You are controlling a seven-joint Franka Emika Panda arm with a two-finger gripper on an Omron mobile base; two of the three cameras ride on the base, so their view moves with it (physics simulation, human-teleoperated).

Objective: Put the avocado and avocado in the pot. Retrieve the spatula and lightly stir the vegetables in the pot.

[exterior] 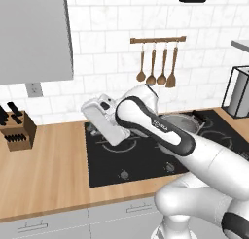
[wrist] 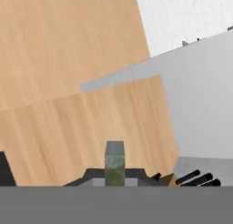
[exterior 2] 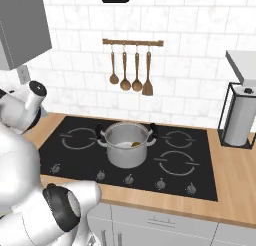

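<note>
Gripper [wrist: 114, 173]: fingers closed on each other, nothing held, seen from the hand. Pot [exterior 2: 127, 145]: stove centre, right base view; olive lump [exterior 2: 135, 144] at 3 o'clock inside, unseen from left base.

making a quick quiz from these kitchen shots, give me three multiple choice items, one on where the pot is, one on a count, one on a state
1. Where does the pot stand?
A. on the black cooktop
B. on the wooden counter beside the knife block
C. under the paper towel holder

2. How many wooden utensils hang on the wall rail?
A. two
B. four
C. six

3. What state is the pot in?
A. covered by a lid
B. tipped on its side
C. upright, no lid

Answers:
1. A, the right base view shows it among the burner rings.
2. B, four brown utensils hang side by side.
3. C, its open top shows the inside wall.
</note>
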